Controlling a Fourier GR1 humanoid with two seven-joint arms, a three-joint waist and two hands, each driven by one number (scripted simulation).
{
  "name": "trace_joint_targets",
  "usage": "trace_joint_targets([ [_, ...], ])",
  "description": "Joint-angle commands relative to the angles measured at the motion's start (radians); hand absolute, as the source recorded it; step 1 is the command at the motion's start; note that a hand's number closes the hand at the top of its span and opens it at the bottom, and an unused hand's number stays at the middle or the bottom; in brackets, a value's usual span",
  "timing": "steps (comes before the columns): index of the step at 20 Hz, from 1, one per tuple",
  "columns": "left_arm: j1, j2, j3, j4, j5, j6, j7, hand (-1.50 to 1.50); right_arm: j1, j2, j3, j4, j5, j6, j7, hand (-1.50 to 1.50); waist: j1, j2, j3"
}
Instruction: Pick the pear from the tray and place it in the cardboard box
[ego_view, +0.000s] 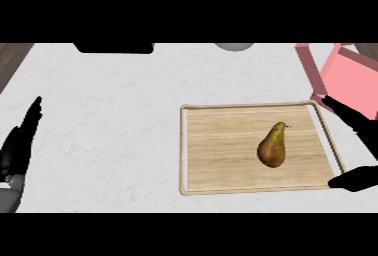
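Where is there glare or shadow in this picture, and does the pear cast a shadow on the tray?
Head view: the counter is lit evenly, without glare; the pear casts no clear shadow on the tray; the left hand, at the left edge, and the right hand show as flat black shapes with almost no shading.

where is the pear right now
In the head view, the pear lies on the right half of the tray, down-left of the box and left of the right robot hand.

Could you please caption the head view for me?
Pear lies on wooden tray; open right hand at its edge, pink box beyond.
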Motion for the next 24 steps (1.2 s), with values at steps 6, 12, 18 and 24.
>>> trace_joint_targets([
  [6,-0.017,0.008,0.018,-0.004,0.002,-0.046,0.012,0.00,-0.238,-0.022,0.178,0.050,0.048,0.350,0.323,-1.50,0.021,0.004,0.001],
  [12,0.004,-0.050,0.014,-0.031,-0.056,-0.001,0.026,0.00,-0.399,0.155,0.203,0.173,0.051,0.471,0.467,-1.50,0.005,0.001,0.002],
  [18,-0.017,-0.056,0.052,-0.044,-0.084,-0.037,0.066,0.00,-0.470,0.205,0.178,0.337,0.168,0.508,0.388,-1.50,0.000,0.002,0.003],
  [24,0.036,-0.102,0.109,-0.026,-0.118,-0.068,0.001,0.00,-0.395,0.271,0.143,0.267,0.249,0.535,0.398,-1.50,-0.008,0.000,0.002],
])
